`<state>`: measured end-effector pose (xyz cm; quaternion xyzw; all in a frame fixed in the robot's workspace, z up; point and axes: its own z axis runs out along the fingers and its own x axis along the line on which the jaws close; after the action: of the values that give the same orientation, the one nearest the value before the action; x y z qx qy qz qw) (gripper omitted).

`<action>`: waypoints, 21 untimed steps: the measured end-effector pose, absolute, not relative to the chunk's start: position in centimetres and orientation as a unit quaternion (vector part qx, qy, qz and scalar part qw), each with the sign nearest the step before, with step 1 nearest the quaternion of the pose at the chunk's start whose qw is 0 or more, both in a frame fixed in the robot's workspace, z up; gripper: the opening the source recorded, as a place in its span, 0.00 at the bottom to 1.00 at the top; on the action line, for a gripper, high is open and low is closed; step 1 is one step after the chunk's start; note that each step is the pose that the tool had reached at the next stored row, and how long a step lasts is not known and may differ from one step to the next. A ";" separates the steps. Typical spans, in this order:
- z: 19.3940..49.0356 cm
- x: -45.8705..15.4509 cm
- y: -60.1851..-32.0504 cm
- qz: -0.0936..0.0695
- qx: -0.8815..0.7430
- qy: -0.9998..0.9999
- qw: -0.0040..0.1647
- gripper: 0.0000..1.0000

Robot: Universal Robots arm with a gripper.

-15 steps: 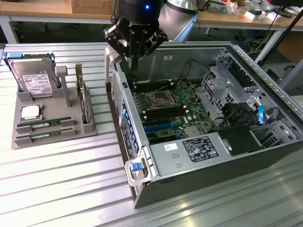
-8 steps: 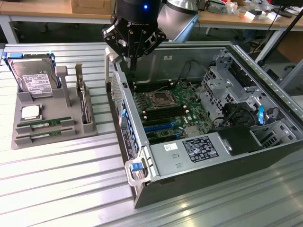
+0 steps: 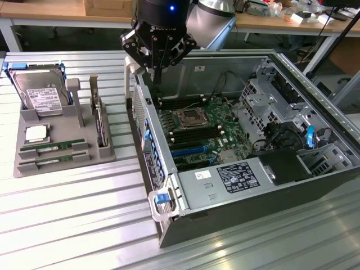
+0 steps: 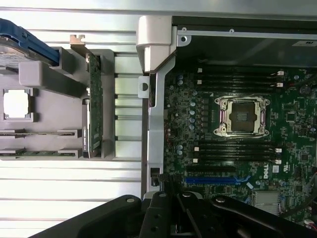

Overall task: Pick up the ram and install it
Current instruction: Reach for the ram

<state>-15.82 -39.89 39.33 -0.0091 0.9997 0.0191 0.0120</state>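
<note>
end effector (image 3: 157,70), pinched together, is hovering over the computer case (image 3: 208,70) wall; the ram (image 3: 53,146), likely light, stiff, fragile, is lying in a grey holder (image 3: 59,166); best gripped along its long edges.

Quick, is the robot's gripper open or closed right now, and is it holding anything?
Gripper: closed, holding nothing that I can see.
</note>
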 end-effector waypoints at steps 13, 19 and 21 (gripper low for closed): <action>39.3 -16.4 -39.9 0.019 -0.009 1.000 0.012 0.11; 39.3 -16.8 -39.9 0.019 -0.009 1.000 0.012 0.11; 39.3 -16.8 -39.9 0.019 -0.009 1.000 0.012 0.11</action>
<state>-16.85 -39.89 39.33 -0.0091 0.9997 0.0189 0.0120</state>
